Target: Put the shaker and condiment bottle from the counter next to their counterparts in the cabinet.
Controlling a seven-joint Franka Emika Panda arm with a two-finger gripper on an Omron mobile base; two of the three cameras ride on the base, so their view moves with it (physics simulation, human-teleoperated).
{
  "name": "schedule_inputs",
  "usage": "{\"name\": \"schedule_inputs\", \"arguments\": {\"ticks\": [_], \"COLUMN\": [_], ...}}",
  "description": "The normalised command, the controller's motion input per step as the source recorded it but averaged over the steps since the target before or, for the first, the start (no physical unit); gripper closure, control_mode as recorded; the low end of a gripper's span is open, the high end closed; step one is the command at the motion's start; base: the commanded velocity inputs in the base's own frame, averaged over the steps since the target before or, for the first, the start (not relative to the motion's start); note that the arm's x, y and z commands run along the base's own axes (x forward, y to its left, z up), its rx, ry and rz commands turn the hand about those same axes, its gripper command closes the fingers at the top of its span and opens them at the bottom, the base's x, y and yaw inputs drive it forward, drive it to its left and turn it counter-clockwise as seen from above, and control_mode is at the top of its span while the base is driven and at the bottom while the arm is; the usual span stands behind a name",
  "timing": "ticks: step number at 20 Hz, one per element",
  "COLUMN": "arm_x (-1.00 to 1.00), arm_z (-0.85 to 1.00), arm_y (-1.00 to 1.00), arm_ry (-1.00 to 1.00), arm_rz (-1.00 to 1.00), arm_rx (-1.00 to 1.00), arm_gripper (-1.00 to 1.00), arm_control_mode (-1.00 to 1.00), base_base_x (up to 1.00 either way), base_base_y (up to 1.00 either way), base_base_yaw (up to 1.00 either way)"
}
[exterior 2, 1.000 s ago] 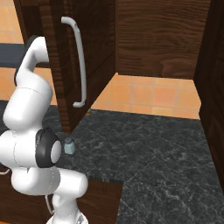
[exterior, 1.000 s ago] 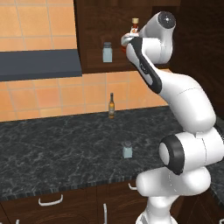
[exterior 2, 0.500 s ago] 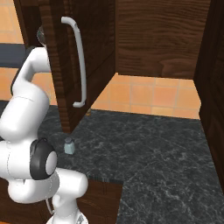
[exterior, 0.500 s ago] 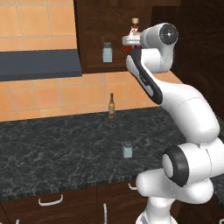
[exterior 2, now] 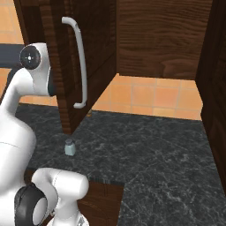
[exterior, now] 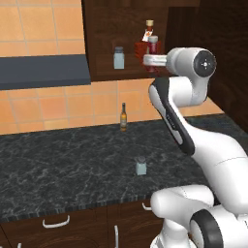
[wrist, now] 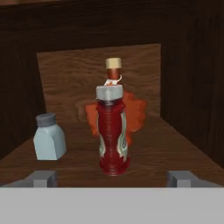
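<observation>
The condiment bottle (wrist: 113, 140), red with a grey cap, stands upright on the cabinet (exterior: 101, 29) shelf, right in front of the wide red flask (wrist: 133, 113) with the tan stopper. A pale shaker (wrist: 49, 139) stands on the shelf to its left. My gripper (wrist: 113, 177) is open, its fingertips (wrist: 42, 177) wide on either side and a little short of the bottle, holding nothing. From the left base the gripper (exterior: 147, 60) sits at the shelf's front edge in front of the condiment bottle's lower half. The other shaker (exterior: 141, 165) stands on the counter (exterior: 58, 169), also visible as the shaker (exterior 2: 69, 148).
A slim dark brown bottle (exterior: 123, 117) stands at the back of the counter against the tiled wall. A dark grey hood (exterior: 43, 70) juts out left of the cabinet. The open cabinet door (exterior 2: 66, 53) with its white handle (exterior 2: 80, 66) hangs beside my arm.
The jaws have opened a little wider and the hand has drawn back and down slightly from the condiment bottle, which stays standing on the shelf. The arm's upper joint has swung right and lower.
</observation>
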Motion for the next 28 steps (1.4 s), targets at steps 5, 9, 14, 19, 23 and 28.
{"name": "schedule_inputs", "arguments": {"ticks": [5,9,14,19,23,28], "arm_x": [-0.79,-0.70,-0.72,-0.70,-0.46,-0.19], "arm_z": [-0.16,-0.27,-0.30,-0.23,-0.07,-0.13], "arm_y": [0.00,0.03,0.06,0.08,0.18,0.30], "arm_ry": [0.03,0.12,0.22,0.19,0.11,0.03], "arm_rz": [0.00,0.00,0.02,0.05,0.09,0.05], "arm_rx": [0.04,0.01,-0.02,-0.01,0.00,-0.01], "arm_gripper": [-1.00,-1.00,-1.00,-1.00,-1.00,-1.00], "arm_control_mode": [-1.00,-1.00,-1.00,-1.00,-1.00,-1.00], "base_base_x": [0.00,0.00,0.00,0.00,0.00,0.00], "base_base_y": [0.00,0.00,0.00,0.00,0.00,0.00], "base_base_yaw": [0.00,0.00,0.00,0.00,0.00,0.00]}}
